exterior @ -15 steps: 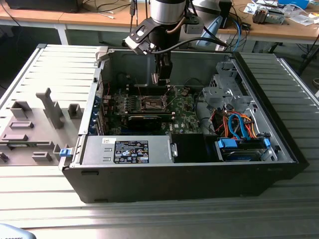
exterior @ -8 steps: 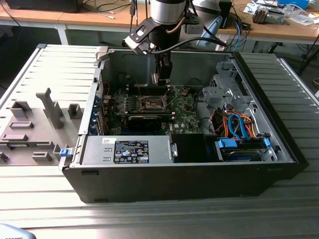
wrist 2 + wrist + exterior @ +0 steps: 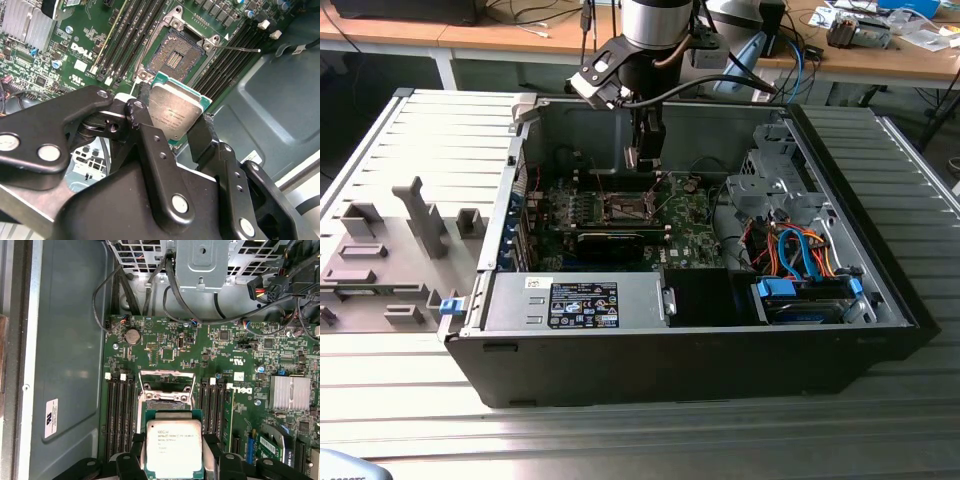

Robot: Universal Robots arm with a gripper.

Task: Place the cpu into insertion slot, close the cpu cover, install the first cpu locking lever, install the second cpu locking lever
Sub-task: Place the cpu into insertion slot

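Observation:
My gripper (image 3: 172, 127) is shut on the cpu (image 3: 176, 111), a pale silver square chip on a green backing, with one black finger against each of two opposite edges. In the first wrist view the cpu (image 3: 173, 447) hangs in my gripper (image 3: 173, 462) just short of the insertion slot (image 3: 166, 396). The slot's dark centre (image 3: 175, 54) lies bare inside its metal rim. The cpu cover (image 3: 166, 381) stands raised at the slot's far edge. A thin wire locking lever (image 3: 242, 49) sticks out to one side. In the exterior view my gripper (image 3: 642, 160) hovers above the slot (image 3: 623, 208).
Black memory slots (image 3: 119, 410) flank the socket on both sides. A long black card (image 3: 610, 240) lies in front of it and a finned heatsink (image 3: 292, 392) sits nearby. The power supply (image 3: 575, 300), drive cage (image 3: 775, 180) and coloured cables (image 3: 790, 250) crowd the case.

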